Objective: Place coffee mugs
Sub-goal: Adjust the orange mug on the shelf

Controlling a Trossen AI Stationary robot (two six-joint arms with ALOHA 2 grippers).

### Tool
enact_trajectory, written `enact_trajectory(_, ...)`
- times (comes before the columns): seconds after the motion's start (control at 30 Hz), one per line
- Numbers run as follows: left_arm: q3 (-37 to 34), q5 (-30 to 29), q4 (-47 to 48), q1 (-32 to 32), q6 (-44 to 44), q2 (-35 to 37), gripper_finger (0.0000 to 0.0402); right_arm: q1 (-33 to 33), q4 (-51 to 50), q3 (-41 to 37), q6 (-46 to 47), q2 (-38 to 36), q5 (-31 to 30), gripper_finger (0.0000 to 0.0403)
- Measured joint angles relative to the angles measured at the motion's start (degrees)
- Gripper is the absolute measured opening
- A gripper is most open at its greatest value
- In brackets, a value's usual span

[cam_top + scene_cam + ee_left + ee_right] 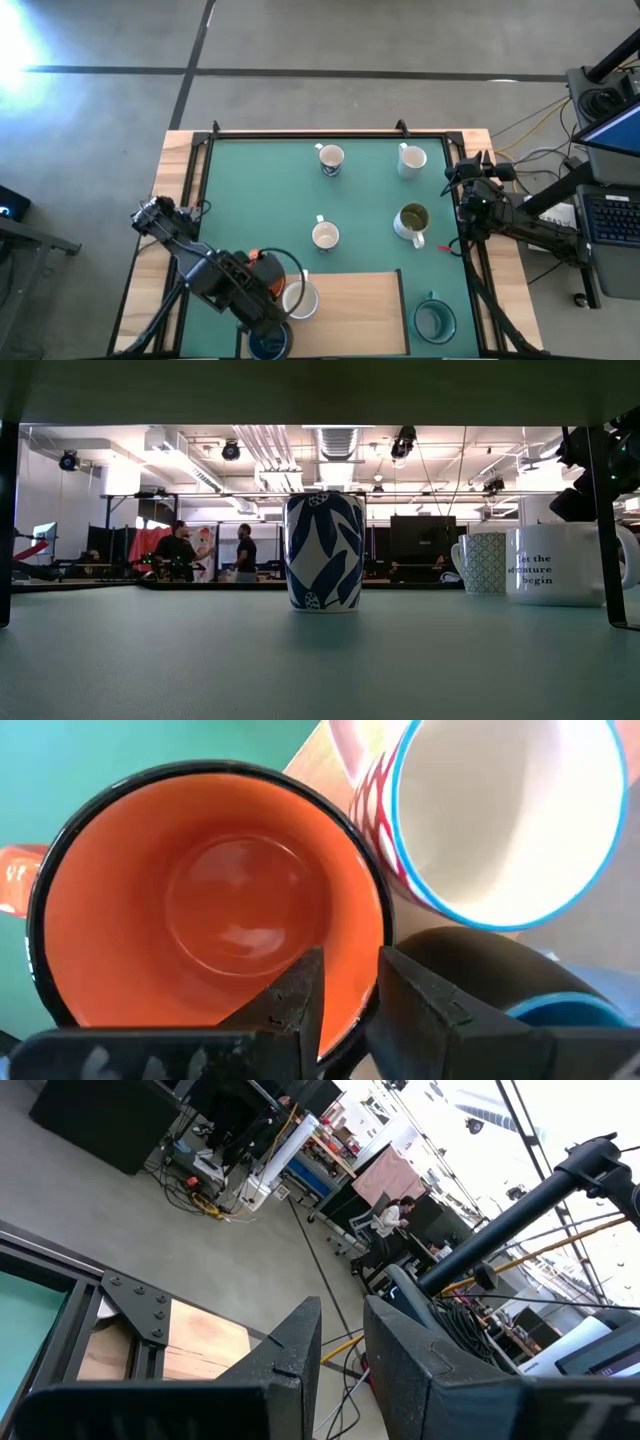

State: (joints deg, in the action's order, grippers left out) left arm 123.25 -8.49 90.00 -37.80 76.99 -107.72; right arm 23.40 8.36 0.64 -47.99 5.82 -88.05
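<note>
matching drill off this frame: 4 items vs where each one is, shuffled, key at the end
Items
1. teal mug
2. olive-inside mug
3. red-patterned white mug
4. left claw

Places
A. at the left edge of the wooden board
B. in the air, well above the orange mug
C. on the green mat, just right of the wooden board
D. on the green mat, right side, about halfway up the table

Pairs: 1-C, 2-D, 3-A, 4-B
</note>
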Motion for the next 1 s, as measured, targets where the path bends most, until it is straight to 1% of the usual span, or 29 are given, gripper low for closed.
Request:
enact_trajectory(0.33,-1.0,2.2,0.0,0.1,-1.5,0.1,0.0079,0.0,0.0,0.0,0.0,0.0,0.0,0.0068)
enact_trajectory(0.5,-1.0,4.9,0.0,0.0,-1.6,0.1,0.0079,0.0,0.0,0.0,0.0,0.0,0.0,0.0068)
enact_trajectory(0.77,-1.0,6.2,0.0,0.0,-1.5,0.4,0.0079,0.0,0.0,0.0,0.0,0.0,0.0,0.0068)
enact_trajectory(0.9,-1.0,5.8,0.0,0.0,-1.5,1.4,0.0079,0.0,0.0,0.0,0.0,0.0,0.0,0.0068)
enact_trajectory(1.0,-1.0,2.8,0.0,0.0,-1.6,2.9,0.0079,0.0,0.0,0.0,0.0,0.0,0.0,0.0068)
